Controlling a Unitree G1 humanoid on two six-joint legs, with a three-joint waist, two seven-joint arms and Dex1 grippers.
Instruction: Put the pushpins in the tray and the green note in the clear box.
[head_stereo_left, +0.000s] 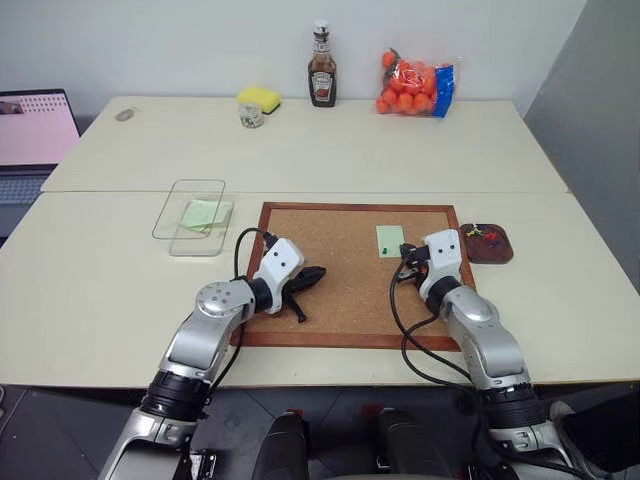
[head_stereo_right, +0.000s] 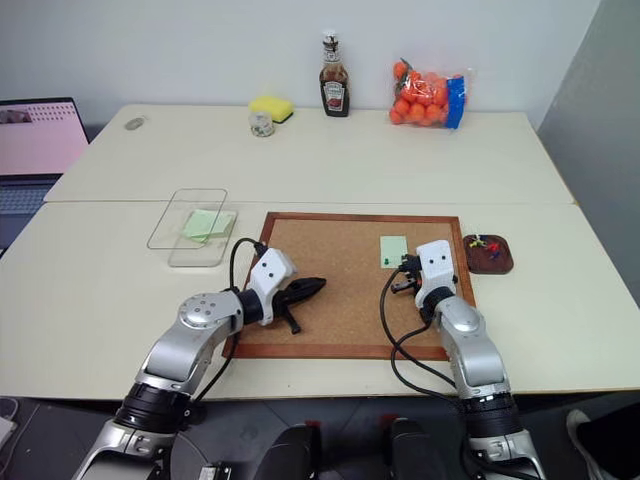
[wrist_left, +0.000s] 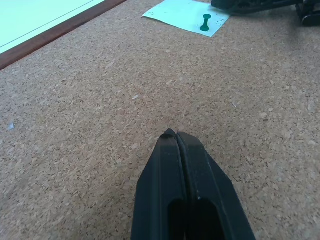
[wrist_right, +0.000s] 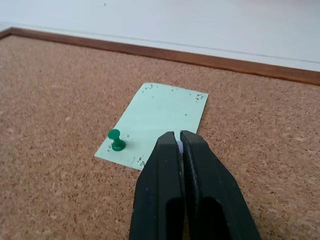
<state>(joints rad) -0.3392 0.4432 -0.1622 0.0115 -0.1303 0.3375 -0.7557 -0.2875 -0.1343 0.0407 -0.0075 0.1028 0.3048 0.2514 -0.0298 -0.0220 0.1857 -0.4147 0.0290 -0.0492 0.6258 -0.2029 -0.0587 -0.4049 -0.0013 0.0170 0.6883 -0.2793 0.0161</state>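
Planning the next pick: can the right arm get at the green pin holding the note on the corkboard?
Probably yes. The green pin stands exposed on the note, just left of the shut right end effector, with nothing between them. It must open first.

Head eyes overlook the corkboard (head_stereo_left: 340, 270); wrist cameras skim it closely.

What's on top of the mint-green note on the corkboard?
One dark green pushpin stands in the mint-green note near a corner. The shut right gripper hides part of its near edge.
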